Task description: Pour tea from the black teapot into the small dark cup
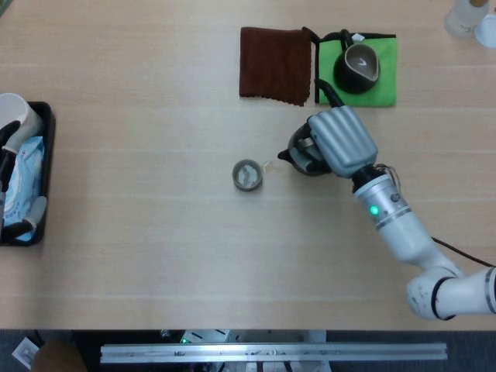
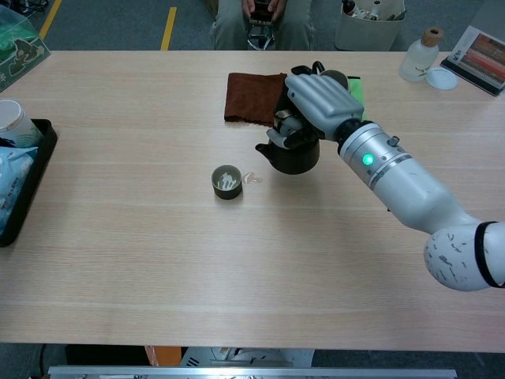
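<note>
My right hand (image 1: 341, 142) is wrapped over the top of the black teapot (image 2: 290, 155), fingers (image 2: 288, 126) curled down around it so that I am grasping it. In the chest view the teapot sits level, its spout pointing left toward the small dark cup (image 2: 227, 181), with a clear gap of table (image 2: 158, 260) between them. I cannot tell whether its base touches the wood or hangs just above it. From the head view my hand hides most of the pot (image 1: 301, 157); only the spout side and a dark handle part behind my hand show.

The cup (image 1: 247, 174) stands upright on the table, well left of the pot, with pale liquid inside. A small wet spot (image 2: 252, 177) glistens just right of the cup.

Behind the pot lie a brown cloth (image 1: 275, 65) and a green cloth (image 1: 384, 70) side by side, the green one bearing a dark pitcher (image 1: 356, 67).

My left hand's fingers show at the left edge of the head view, over the tray.
</note>
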